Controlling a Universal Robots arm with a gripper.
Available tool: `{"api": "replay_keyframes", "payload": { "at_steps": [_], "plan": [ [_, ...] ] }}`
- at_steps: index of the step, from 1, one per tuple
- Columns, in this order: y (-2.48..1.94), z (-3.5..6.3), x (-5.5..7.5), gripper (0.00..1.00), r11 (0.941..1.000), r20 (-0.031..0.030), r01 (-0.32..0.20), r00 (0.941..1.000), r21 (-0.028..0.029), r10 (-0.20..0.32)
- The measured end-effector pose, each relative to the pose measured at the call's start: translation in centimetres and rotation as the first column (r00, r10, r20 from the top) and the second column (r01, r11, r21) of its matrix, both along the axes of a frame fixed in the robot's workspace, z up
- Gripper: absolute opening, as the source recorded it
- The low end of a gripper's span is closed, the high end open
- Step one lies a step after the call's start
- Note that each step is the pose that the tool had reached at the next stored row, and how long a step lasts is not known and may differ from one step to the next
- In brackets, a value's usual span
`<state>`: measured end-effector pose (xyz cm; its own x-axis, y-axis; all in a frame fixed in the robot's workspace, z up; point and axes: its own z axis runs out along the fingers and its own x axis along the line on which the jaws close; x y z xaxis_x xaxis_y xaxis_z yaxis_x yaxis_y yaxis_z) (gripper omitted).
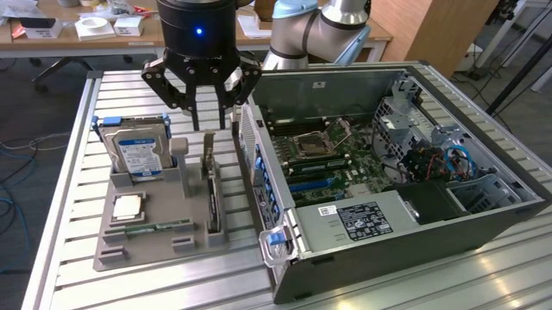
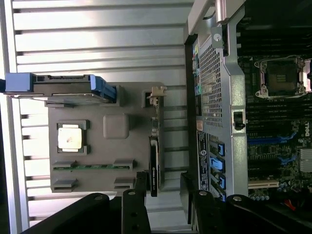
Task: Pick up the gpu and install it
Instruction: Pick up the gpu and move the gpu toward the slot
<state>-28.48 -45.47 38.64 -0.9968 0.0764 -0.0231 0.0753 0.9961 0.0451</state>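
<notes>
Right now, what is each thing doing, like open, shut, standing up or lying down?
gpu: standing on edge in the grey holder, not gripped.
gripper: open, empty, above the gpu's end.
hard drive: standing upright in the holder.
processor chip: lying flat in the holder.
memory stick: standing on edge in the holder.
computer case: side open, insides showing.

The ribbed table is brushed metal; the parts holder matt grey plastic; the gpu dull black, metal-bracketed.

Blk gripper w/ blue LED, silver/blue arm
</notes>
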Motion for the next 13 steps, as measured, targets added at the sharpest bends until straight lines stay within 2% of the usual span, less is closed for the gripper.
{"api": "replay_keyframes", "payload": {
  "at_steps": [7, 8, 10, 13],
  "plan": [
    [0.00, 0.00, 0.00, 0.42, 1.0000, 0.0000, 0.000, 1.0000, 0.0000, 0.000],
    [0.00, 0.00, 0.00, 0.49, 1.0000, 0.0000, 0.000, 1.0000, 0.0000, 0.000],
    [0.00, -0.01, 0.00, 0.49, 1.0000, 0.0000, 0.000, 1.0000, -0.0001, 0.000],
    [0.00, -0.45, 0.00, 0.49, 1.0000, 0.0000, 0.000, 1.0000, 0.0000, 0.000]
  ]
}}
